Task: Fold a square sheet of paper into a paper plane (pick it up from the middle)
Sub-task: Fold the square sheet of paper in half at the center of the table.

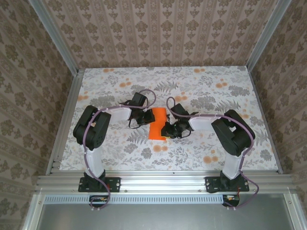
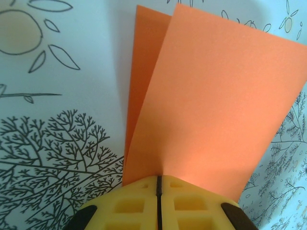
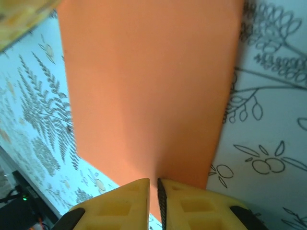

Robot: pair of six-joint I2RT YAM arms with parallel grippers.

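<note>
The square sheet of paper (image 1: 157,123), bright orange and doubled over so that two layers show in the left wrist view (image 2: 216,105), sits around the middle of the table (image 1: 201,86), slightly nearer its near edge. The left gripper (image 1: 144,117) is clamped on one edge, its yellow fingers (image 2: 134,203) pressed together on the sheet. The right gripper (image 1: 168,128) is at the opposite edge (image 3: 148,96), the paper between its partly open fingers (image 3: 192,203) but not clamped.
</note>
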